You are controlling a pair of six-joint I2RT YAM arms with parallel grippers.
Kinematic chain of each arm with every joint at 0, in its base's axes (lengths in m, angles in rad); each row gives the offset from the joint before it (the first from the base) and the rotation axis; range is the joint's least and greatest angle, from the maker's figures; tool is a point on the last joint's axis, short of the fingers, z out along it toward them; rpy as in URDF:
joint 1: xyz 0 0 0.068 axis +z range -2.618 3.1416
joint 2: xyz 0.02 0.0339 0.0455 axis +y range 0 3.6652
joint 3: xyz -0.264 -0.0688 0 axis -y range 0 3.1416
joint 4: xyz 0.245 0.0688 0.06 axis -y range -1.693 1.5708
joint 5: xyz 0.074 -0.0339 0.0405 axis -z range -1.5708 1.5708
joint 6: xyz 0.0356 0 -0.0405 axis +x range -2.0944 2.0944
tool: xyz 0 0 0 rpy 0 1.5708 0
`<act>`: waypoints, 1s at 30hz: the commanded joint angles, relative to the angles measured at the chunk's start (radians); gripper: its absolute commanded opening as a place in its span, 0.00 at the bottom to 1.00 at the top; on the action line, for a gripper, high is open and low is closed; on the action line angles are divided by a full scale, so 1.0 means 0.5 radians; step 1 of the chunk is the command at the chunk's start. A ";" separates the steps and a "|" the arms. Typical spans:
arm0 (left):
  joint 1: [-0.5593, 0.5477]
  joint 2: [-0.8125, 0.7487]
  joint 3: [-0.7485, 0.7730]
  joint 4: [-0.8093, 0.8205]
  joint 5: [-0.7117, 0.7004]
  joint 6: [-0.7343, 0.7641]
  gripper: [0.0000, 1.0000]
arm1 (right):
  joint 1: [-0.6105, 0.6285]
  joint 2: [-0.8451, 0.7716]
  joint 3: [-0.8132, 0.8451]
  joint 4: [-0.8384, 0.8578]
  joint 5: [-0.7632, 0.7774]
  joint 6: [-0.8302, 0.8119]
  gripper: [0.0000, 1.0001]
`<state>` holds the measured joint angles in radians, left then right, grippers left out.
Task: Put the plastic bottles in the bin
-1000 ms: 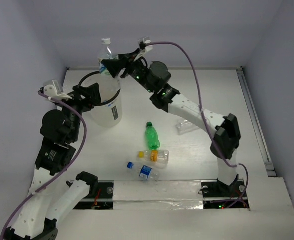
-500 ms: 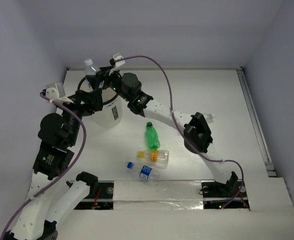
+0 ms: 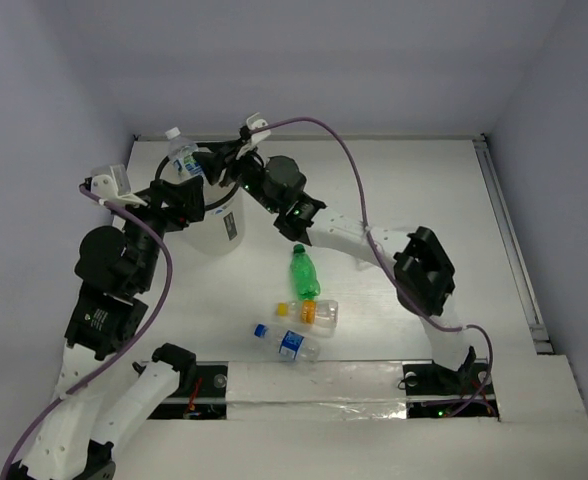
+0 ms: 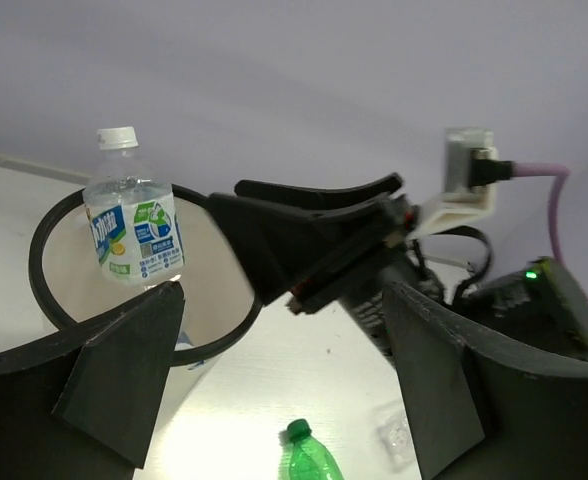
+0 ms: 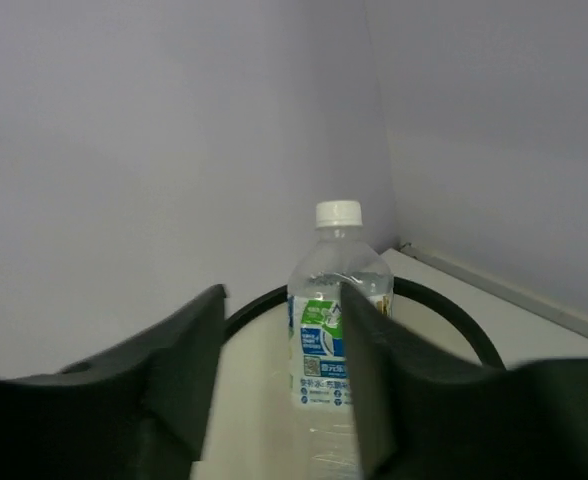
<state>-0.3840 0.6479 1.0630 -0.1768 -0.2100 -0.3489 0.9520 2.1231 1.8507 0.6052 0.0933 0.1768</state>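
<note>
The white bin (image 3: pixel 214 235) with a black rim stands at the back left. A clear blue-label bottle (image 3: pixel 182 155) stands upright in its far-left part, top above the rim. My right gripper (image 3: pixel 212 160) is open over the bin, apart from that bottle (image 5: pixel 320 345); it is empty (image 5: pixel 282 290). My left gripper (image 3: pixel 179 200) is open and empty by the bin's near-left rim (image 4: pixel 44 220). On the table lie a green bottle (image 3: pixel 303 272), an orange-label bottle with a yellow cap (image 3: pixel 311 312) and a blue-label bottle (image 3: pixel 286 342).
The left wrist view shows a plain clear bottle (image 4: pixel 394 435) lying on the table right of the green bottle (image 4: pixel 309 460); the right arm hides it in the top view. A metal rail (image 3: pixel 509 240) runs along the table's right edge.
My right gripper carried the blue-label bottle left and down into the bin, let go and drew back a little to the right. The bottle now sits lower, free of the fingers. The left arm stayed put.
</note>
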 commanded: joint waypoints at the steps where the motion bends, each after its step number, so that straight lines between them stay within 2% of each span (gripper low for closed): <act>1: 0.013 0.026 0.071 0.077 0.030 0.017 0.77 | 0.017 -0.239 -0.130 0.268 0.037 0.002 0.42; 3: 0.013 0.060 0.074 0.084 -0.024 0.026 0.73 | 0.017 -0.295 -0.133 0.094 -0.002 -0.028 0.24; 4: 0.013 0.081 0.074 0.081 -0.043 0.035 0.71 | 0.017 -0.313 -0.130 0.021 -0.033 -0.038 0.12; 6: 0.013 0.161 0.065 0.071 -0.007 0.023 0.60 | 0.017 -0.408 -0.173 -0.164 -0.039 -0.016 0.02; 7: 0.013 0.186 0.055 0.077 0.012 0.017 0.51 | 0.017 -0.460 -0.286 -0.182 -0.030 -0.010 0.00; 11: 0.013 0.287 0.003 0.117 -0.159 -0.029 0.27 | 0.017 -0.803 -0.675 -0.213 0.111 0.024 0.00; 14: 0.032 0.443 0.101 0.011 -0.108 -0.039 0.19 | 0.017 -1.095 -0.909 -0.336 0.197 0.048 0.00; 17: 0.032 0.566 0.166 0.071 0.128 -0.112 0.08 | 0.017 -1.386 -1.087 -0.474 0.341 0.170 0.00; 18: -0.014 0.597 0.190 0.096 0.180 -0.124 0.06 | -0.005 -1.463 -1.236 -0.495 0.381 0.220 0.00; 19: -0.069 0.700 0.221 0.102 0.175 -0.112 0.05 | -0.023 -1.628 -1.314 -0.520 0.466 0.269 0.00; 22: -0.479 0.928 0.401 0.090 0.037 0.004 0.05 | -0.081 -1.944 -1.611 -0.624 0.678 0.453 0.00; 24: -0.780 1.191 0.551 0.102 -0.061 0.059 0.06 | -0.082 -2.330 -1.722 -0.707 0.789 0.493 0.00; 26: -0.885 1.467 0.641 0.154 -0.043 0.093 0.09 | -0.082 -2.719 -1.824 -0.802 0.948 0.493 0.00; 28: -0.932 1.633 0.760 0.206 0.036 0.096 0.14 | -0.082 -2.947 -1.860 -0.891 1.095 0.475 0.00; 29: -0.932 1.798 0.804 0.243 0.088 0.127 0.24 | -0.082 -3.043 -1.861 -0.995 1.144 0.460 0.00; 30: -0.965 1.885 0.865 0.246 0.155 0.145 0.28 | -0.082 -3.205 -1.858 -1.056 1.184 0.450 0.00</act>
<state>-0.8593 1.4918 1.4277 -0.1005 -0.1814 -0.3172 0.9108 0.6636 0.9226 0.1658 0.5285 0.3901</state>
